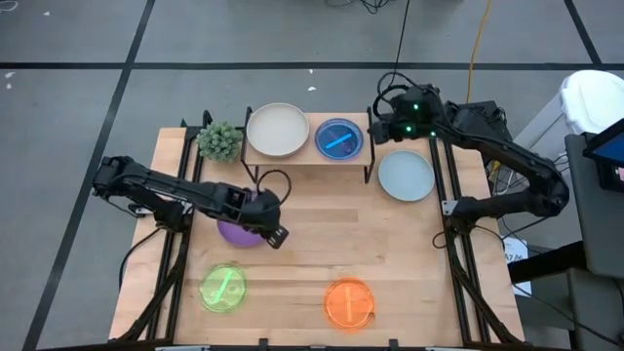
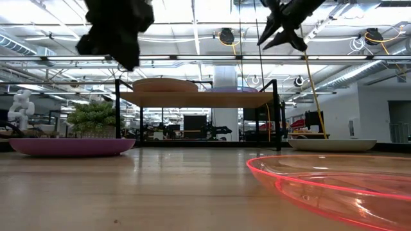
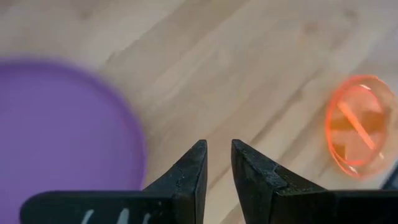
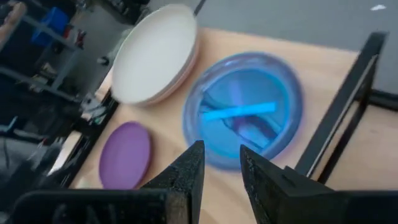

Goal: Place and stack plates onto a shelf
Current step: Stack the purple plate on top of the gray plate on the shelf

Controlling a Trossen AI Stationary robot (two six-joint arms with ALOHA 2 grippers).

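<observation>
High view, left gripper (image 1: 274, 234) partly covering the purple plate (image 1: 234, 232), right gripper (image 1: 382, 127) beside the shelf (image 1: 306, 156) holding cream plate (image 1: 278, 130) and blue plate (image 1: 338, 138), low view, orange plate (image 2: 334, 186) cut off, wrist views, both grippers' fingers slightly apart, empty.

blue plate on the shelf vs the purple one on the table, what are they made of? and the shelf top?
Blue plate: probably clear tinted plastic, glossy; the shelf board shows through it and it carries a bright light-blue strip.
Purple plate: opaque, matte-looking, likely plastic or melamine; could be glazed ceramic, the pictures leave it open.
Shelf top: light wood with visible grain, on thin dark legs that look like metal.
</observation>
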